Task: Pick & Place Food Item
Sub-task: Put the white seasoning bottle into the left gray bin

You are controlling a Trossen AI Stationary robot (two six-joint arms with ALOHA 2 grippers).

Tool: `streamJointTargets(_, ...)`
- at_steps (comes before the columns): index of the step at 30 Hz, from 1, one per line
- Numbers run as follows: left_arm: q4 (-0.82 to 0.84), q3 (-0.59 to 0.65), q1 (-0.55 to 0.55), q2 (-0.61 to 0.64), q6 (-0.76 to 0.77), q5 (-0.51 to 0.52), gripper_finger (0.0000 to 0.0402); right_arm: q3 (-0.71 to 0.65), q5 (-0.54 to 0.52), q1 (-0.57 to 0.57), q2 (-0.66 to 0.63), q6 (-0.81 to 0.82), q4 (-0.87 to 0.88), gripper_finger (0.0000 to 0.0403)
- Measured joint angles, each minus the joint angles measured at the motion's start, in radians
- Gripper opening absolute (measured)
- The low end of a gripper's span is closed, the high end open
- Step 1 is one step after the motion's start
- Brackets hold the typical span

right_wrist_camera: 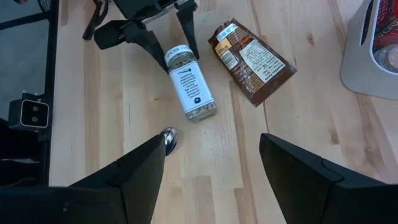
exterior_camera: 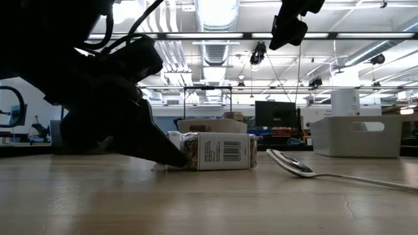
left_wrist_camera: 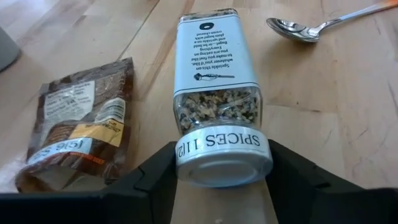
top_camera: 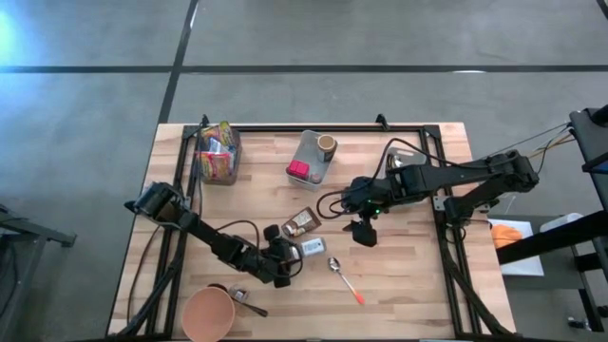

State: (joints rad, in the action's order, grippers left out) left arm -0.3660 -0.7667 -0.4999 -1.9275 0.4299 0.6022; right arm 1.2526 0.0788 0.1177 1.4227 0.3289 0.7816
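One spice jar of mixed seasoning lies sideways, its cap between the left hand's fingers.

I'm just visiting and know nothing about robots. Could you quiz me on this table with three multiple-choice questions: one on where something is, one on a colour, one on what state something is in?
1. Where do the left gripper's fingers sit?
A. On either side of the spice jar's lid end
B. Around the spoon
C. Inside the pink cup

2. What colour is the tip of the spoon's handle?
A. Blue
B. Orange-red
C. Green

3. How is the spice jar positioned?
A. Standing upright
B. Lifted off the table
C. Lying on its side on the table

Answers:
1. A: the left wrist view shows a dark finger at each side of the silver lid.
2. B: the high view shows an orange-red end on the handle.
3. C: the low view shows it flat on the wood, barcode facing outward.

The right gripper hangs open above the table, holding nothing.
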Motion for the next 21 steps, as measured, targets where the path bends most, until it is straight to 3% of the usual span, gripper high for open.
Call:
streamJointTargets(12, 0.059, 0.0, 0.006, 0.162, 0.061, -0.108, 0.0191, 0.0, 0.0, 0.0, 0.0, 0.002, 0.008, 0.026)
streamJointTargets(21, 0.447, 0.0, 0.095, 0.497, 0.53, -0.252, 0.0191, 0.0, -0.001, 0.0, -0.001, 0.003, 0.006, 0.026)
